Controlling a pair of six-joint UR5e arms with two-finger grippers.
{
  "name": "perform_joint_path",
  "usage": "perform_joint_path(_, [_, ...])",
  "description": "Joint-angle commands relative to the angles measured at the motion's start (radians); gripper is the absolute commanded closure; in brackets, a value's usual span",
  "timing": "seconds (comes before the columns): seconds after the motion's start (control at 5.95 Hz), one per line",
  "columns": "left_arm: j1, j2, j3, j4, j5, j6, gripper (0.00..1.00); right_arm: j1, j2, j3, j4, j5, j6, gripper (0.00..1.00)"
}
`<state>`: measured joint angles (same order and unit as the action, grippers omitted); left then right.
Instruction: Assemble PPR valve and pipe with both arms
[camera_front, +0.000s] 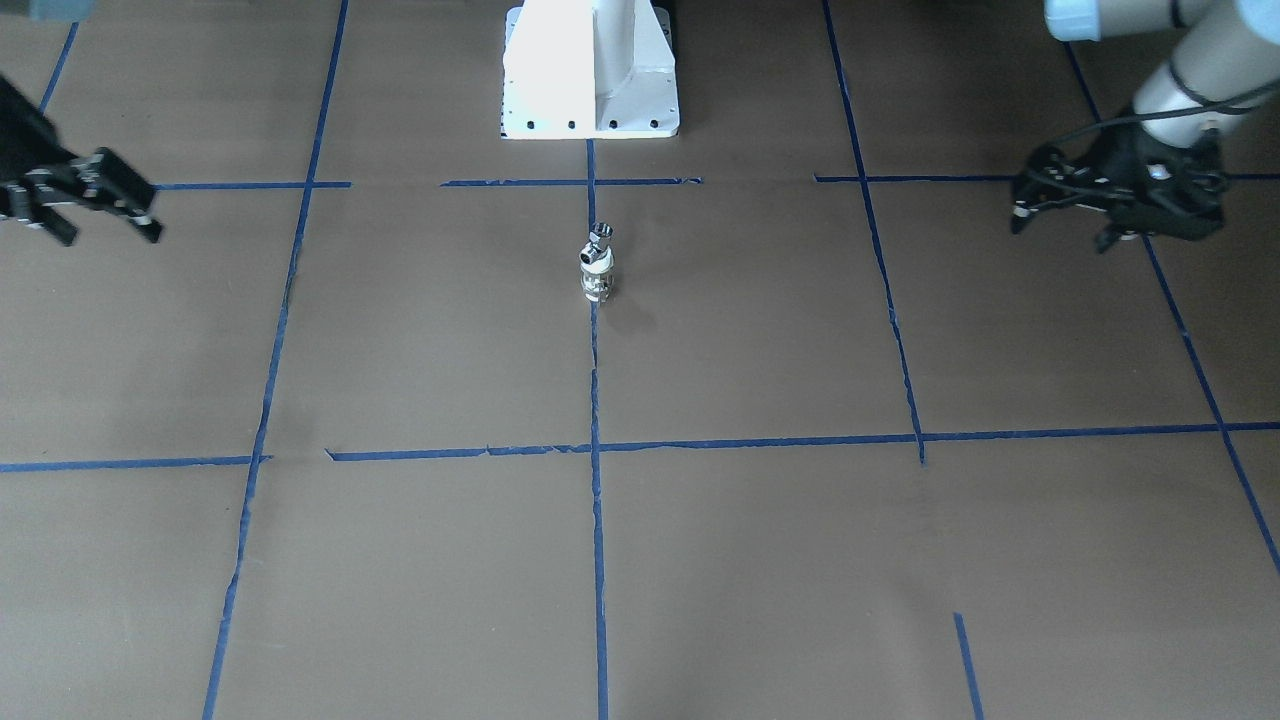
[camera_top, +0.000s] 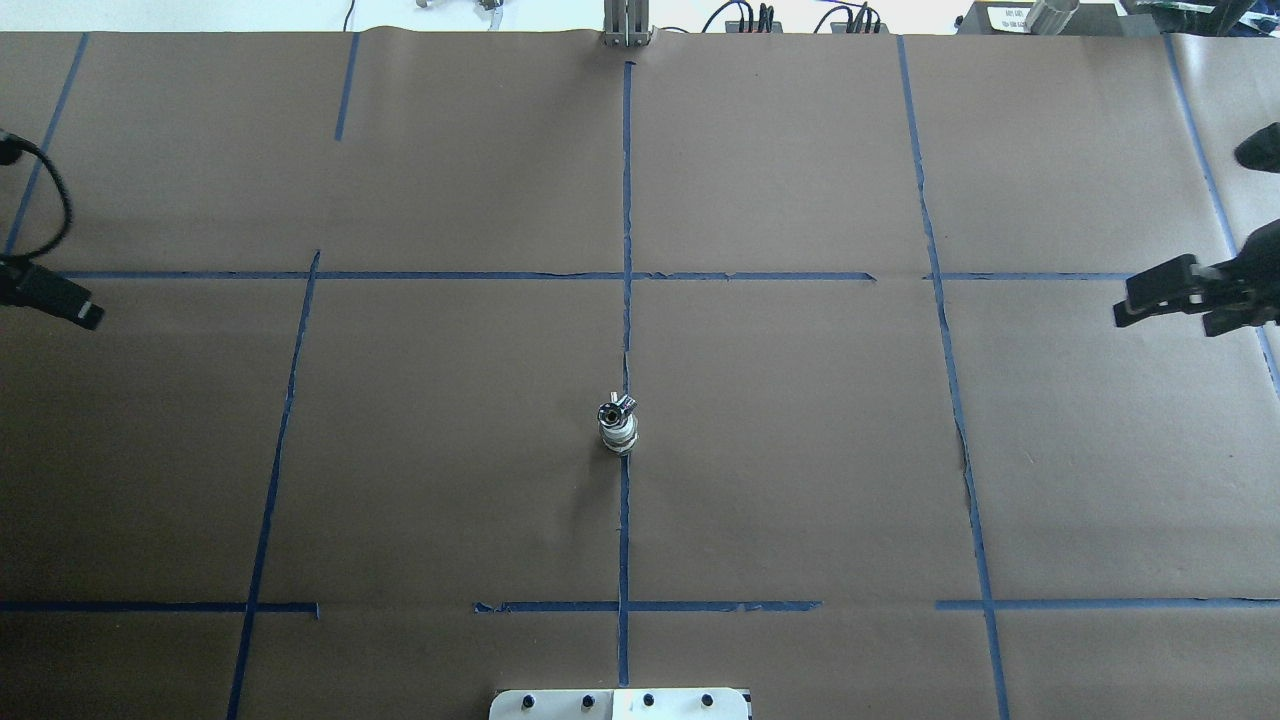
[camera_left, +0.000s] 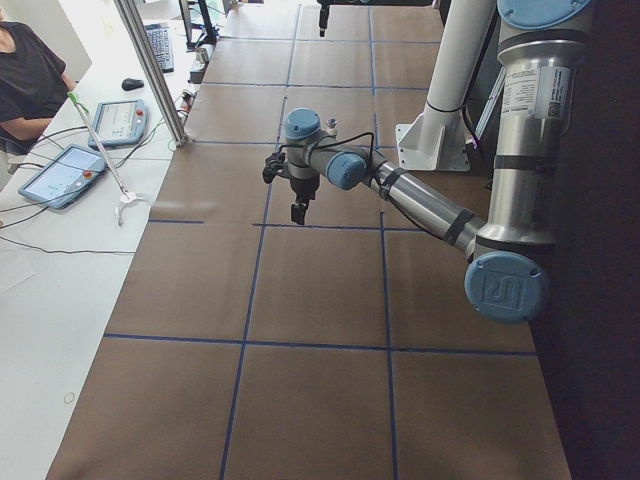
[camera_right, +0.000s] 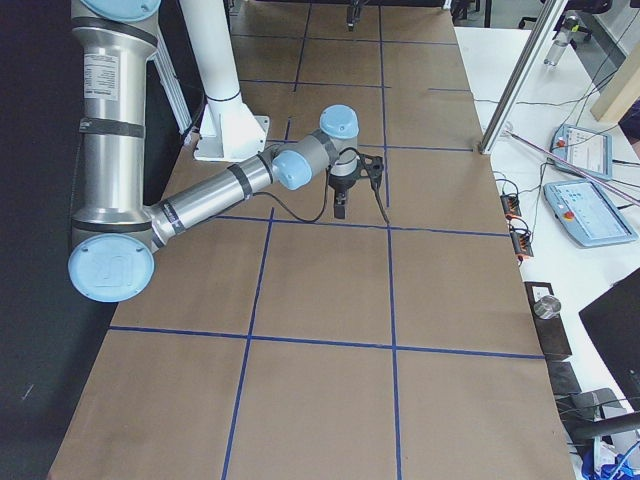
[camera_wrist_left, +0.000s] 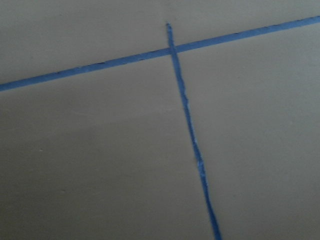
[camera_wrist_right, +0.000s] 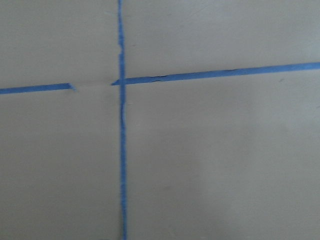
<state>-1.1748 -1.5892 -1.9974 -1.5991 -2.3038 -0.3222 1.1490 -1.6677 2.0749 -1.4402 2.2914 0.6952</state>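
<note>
We are seeing the pipe sitting atop the PPR valve, upright on the centre tape line. Left gripper and right gripper are hanging spread and empty, well apart. We are judging assembly done; any further move wants staying wide of the stack

**Flat light, soft wrist views**

You get even, diffuse light over the table — the PPR valve casts only a faint shadow. The white pedestal base glares, blown out. Both wrist views look dim and soft.
</note>
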Motion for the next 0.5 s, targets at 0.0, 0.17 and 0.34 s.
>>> perform_joint_path(0.0, [-0.240, 0.000, 0.172, 0.008, -0.163, 0.340, 0.00, 0.202, -0.044, -0.143, -0.063, 0.028, -0.469, 0.00])
perform_joint_path(0.17, [-0.264, 0.002, 0.224, 0.011, -0.164, 0.426, 0.00, 0.251, -0.038, -0.198, -0.101, 0.028, -0.640, 0.00])
perform_joint_path(0.34, [-0.296, 0.026, 0.250, 0.013, -0.164, 0.425, 0.00, 0.302, -0.041, -0.211, -0.121, 0.039, -0.702, 0.00])
